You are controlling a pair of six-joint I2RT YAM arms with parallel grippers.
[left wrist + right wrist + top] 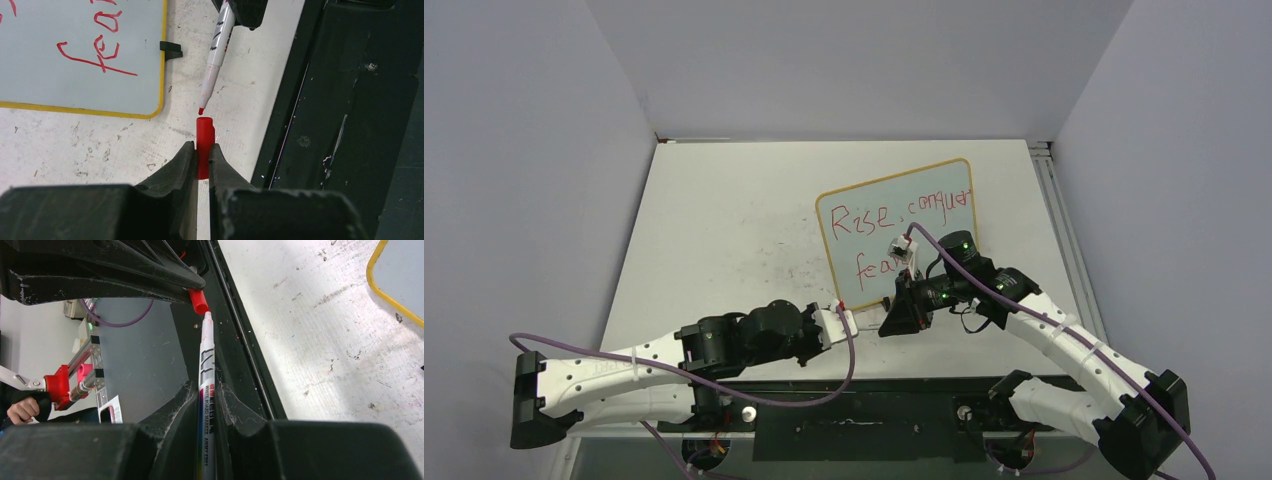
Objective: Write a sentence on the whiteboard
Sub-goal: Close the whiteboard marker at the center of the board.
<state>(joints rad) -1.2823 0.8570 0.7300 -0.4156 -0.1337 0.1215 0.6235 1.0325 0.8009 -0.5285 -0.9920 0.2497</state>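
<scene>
Recapping — left pincer (201,147) clenched on red cap (205,129), right pincer (206,390) gripping marker (205,352); line tip w/ cap mouth, push straight — no tilt

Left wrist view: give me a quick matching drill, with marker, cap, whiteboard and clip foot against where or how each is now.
1 marker
2 red cap
3 whiteboard
4 black clip foot

a clamped in the left gripper
b carries red lettering
c held by the right gripper, tip pointing at the cap
d juts from the board's yellow edge

Pairs: 1-c, 2-a, 3-b, 4-d
</scene>
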